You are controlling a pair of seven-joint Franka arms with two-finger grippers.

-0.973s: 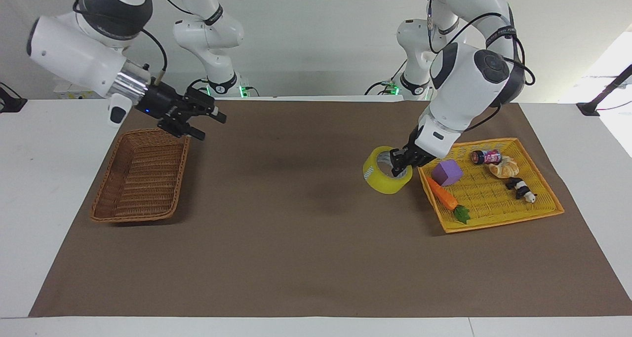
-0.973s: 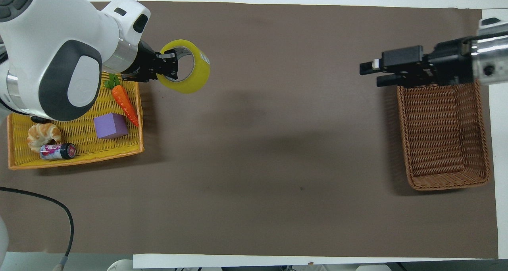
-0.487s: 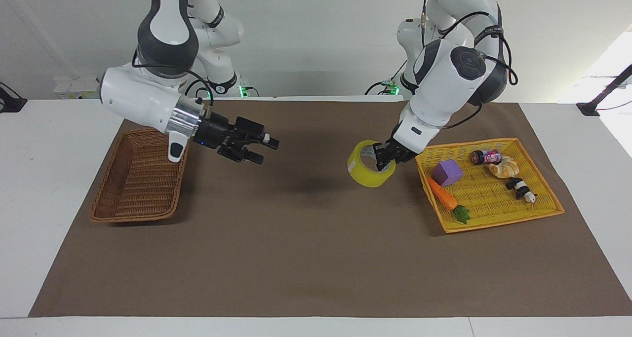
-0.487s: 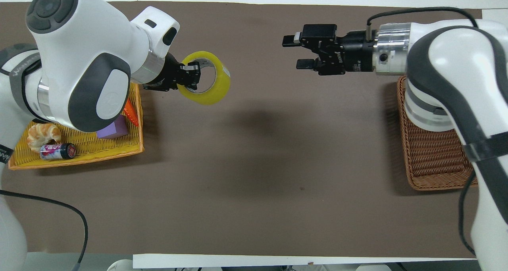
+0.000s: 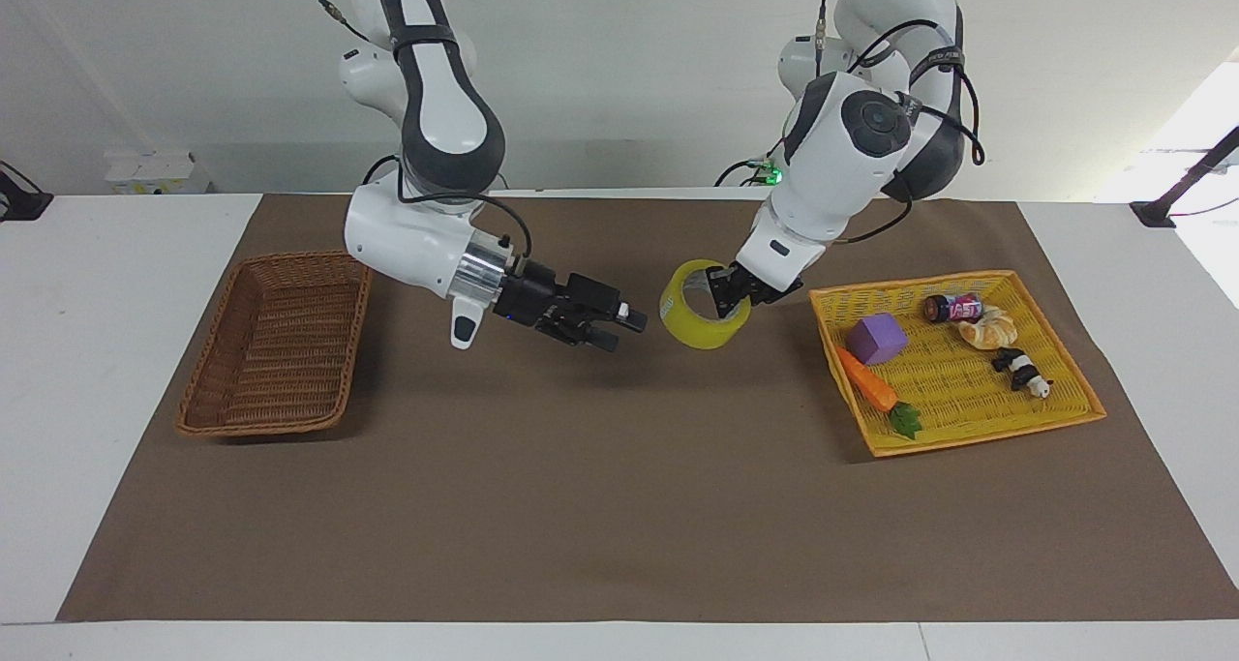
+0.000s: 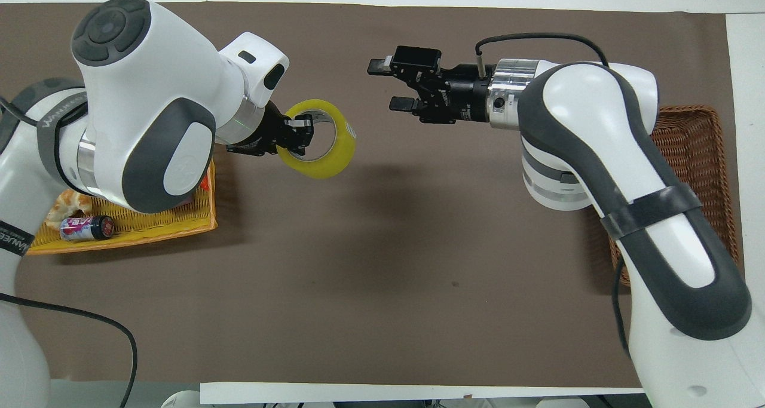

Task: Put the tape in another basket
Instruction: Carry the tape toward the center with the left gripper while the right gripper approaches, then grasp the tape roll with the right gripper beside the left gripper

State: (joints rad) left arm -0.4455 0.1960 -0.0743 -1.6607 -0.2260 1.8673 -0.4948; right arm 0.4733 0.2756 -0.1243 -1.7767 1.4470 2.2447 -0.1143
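Note:
The tape [image 5: 699, 307] [image 6: 330, 151], a yellow roll with a pale core, hangs in the air over the middle of the brown mat. My left gripper [image 5: 724, 298] [image 6: 300, 134] is shut on its wall, one finger inside the ring. My right gripper [image 5: 622, 327] [image 6: 391, 85] is open, held level in the air and pointing at the tape, a short gap away from it. The brown wicker basket [image 5: 273, 344] [image 6: 693, 145] lies at the right arm's end of the table with nothing in it; the right arm covers much of it in the overhead view.
A bright yellow flat tray [image 5: 1007, 419] [image 6: 128, 232] lies at the left arm's end. It holds a purple block [image 5: 876, 338], a carrot [image 5: 868, 382], a small can [image 5: 952, 307] [image 6: 86, 228], a croissant [image 5: 989, 328] and a small black-and-white toy [image 5: 1021, 370].
My left gripper has carried the tape from beside the yellow tray toward the table's middle. My right arm has swung from over the wicker basket to just short of the tape.

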